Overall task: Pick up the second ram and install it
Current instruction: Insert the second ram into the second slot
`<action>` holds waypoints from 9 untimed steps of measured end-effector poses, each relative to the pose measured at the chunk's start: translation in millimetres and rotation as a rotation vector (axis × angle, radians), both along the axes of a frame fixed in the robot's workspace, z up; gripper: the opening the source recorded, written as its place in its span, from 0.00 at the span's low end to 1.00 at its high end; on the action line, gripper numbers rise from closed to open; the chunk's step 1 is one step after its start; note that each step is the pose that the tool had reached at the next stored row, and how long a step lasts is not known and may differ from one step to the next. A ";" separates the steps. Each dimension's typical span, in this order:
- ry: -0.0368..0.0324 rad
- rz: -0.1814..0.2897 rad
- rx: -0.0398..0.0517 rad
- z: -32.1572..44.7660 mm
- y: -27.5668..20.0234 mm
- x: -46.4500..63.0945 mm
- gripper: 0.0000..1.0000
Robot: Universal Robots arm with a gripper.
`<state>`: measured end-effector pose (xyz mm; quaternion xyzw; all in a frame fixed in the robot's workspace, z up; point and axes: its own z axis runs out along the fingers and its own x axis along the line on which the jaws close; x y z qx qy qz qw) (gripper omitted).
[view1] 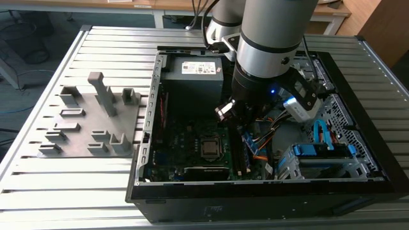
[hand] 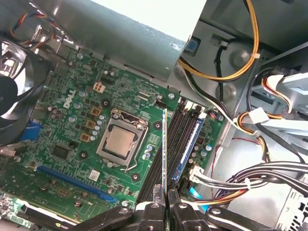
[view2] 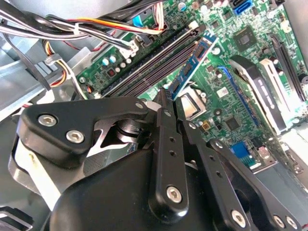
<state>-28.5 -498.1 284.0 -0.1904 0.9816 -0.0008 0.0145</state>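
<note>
Slatted grey metal makes up the bench (view1: 76, 187) under everything, and on it sits an open computer case (view1: 268, 194) with its side panel off. To the exterior view's left of the case rests a grey plastic holder block (view1: 89, 124) with upright posts, well apart from where I am working.

My arm reaches down into the case from above, and my claw (hand: 166, 199) hangs over the green motherboard (hand: 72, 139). Its two fingers (hand: 152, 214) are pressed together on the second ram (hand: 165, 149), which I hold by one end so that it stands on edge. In the first wrist view I see the stick as a thin dark line running away from my fingertips, over the row of long black memory slots (hand: 185, 132). It lies at a slight angle to those slots, and I cannot tell whether its lower edge touches one.

In the second wrist view another stick with a blue face (view2: 192, 65) already stands in a slot beside the free ones. The square silver processor (hand: 119, 143) sits in its socket just beside the slots. Bundles of coloured cables (hand: 240, 62) cross the metal wall of the case on the far side of the slots from the processor. A black fan (hand: 12, 96) sits at the board's edge.
</note>
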 end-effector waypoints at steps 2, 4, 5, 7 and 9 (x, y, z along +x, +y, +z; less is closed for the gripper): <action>0.0001 -0.006 -0.0001 0.0 0.0 0.0 0.14; 0.0001 -0.012 -0.0001 0.0 0.0 0.0 0.14; 0.0001 -0.015 -0.0001 0.0 0.0 0.0 0.14; 0.0001 -0.022 -0.0001 0.0 0.0 0.0 0.14; 0.0001 -0.028 -0.0001 0.0 0.0 0.0 0.14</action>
